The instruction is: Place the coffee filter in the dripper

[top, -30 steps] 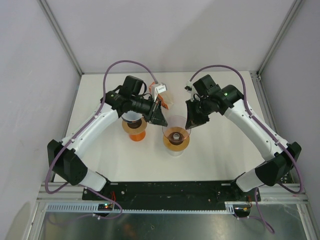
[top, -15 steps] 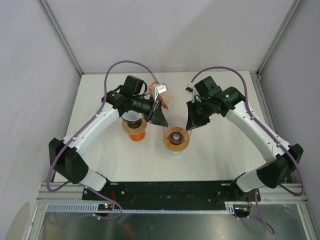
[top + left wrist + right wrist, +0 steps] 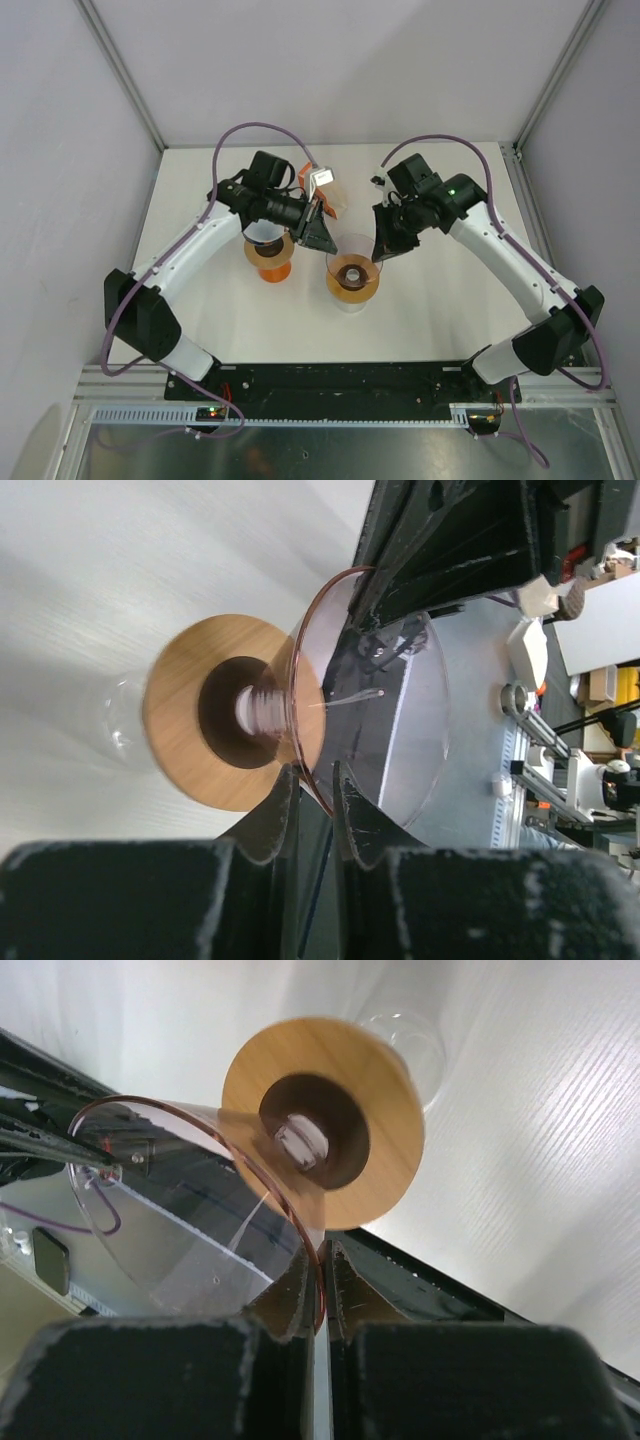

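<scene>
The clear glass dripper (image 3: 352,272) with a wooden collar stands at the table's middle. It also shows in the left wrist view (image 3: 330,695) and the right wrist view (image 3: 320,1120). My left gripper (image 3: 322,237) is shut on the rim's left side, which crosses slantwise between the fingers (image 3: 312,780). My right gripper (image 3: 384,243) is shut tight on the rim's right side (image 3: 322,1280). A pale brownish paper piece (image 3: 338,200), seemingly the coffee filter, lies behind the left wrist, partly hidden. I see no paper inside the cone.
An orange stand with a wooden ring and a white top (image 3: 270,255) sits just left of the dripper, under the left forearm. The enclosure's walls and frame posts (image 3: 125,75) bound the table at the back and sides.
Both arms have shifted only slightly. The dripper stays at the same spot with both grippers at its rim.
</scene>
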